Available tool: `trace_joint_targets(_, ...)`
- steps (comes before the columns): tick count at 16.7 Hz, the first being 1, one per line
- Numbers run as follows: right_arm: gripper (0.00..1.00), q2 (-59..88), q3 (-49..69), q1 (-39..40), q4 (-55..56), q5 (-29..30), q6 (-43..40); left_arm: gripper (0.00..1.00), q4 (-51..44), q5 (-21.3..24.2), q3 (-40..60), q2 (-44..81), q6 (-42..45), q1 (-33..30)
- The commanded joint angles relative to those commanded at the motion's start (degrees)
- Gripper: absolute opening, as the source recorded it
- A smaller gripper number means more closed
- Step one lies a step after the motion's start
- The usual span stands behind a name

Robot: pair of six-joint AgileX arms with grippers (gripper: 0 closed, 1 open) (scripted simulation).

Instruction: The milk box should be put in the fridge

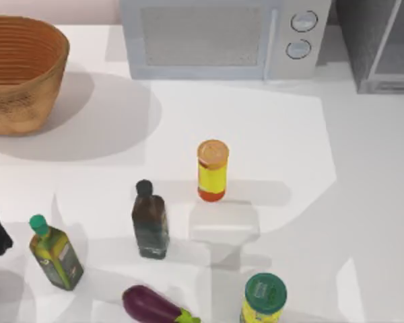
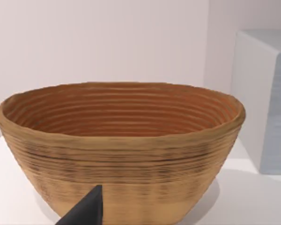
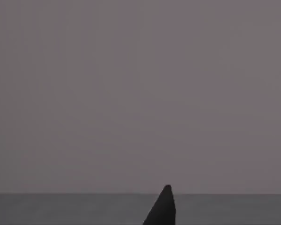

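From above, the fridge (image 1: 380, 47) stands at the table's far right corner, beside the microwave (image 1: 222, 37), so you would likely reach it with the right arm; where the milk box is, you cannot tell; count one basket (image 1: 20, 74), two bottles (image 1: 150, 222), two jars (image 1: 212, 171), one aubergine (image 1: 151, 304).

At the left wrist, your left gripper (image 2: 84, 211) faces the basket, seemingly parked; wide or narrow, you cannot tell.

At the right wrist, your right gripper (image 3: 163, 206) faces a plain grey surface; its state is likewise unclear.
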Motion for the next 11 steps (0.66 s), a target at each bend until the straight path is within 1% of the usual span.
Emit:
trace_joint_targets(5, 0.98, 0.0, 0.0, 0.0, 0.0, 0.0, 0.0, 1.0, 0.0, 0.0, 0.0, 0.0, 0.0, 0.0)
trace_joint_targets(6, 1.0, 0.0, 0.0, 0.0, 0.0, 0.0, 0.0, 1.0, 0.0, 0.0, 0.0, 0.0, 0.0, 0.0)
trace_joint_targets(11, 1.0, 0.0, 0.0, 0.0, 0.0, 0.0, 0.0, 1.0, 0.0, 0.0, 0.0, 0.0, 0.0, 0.0)
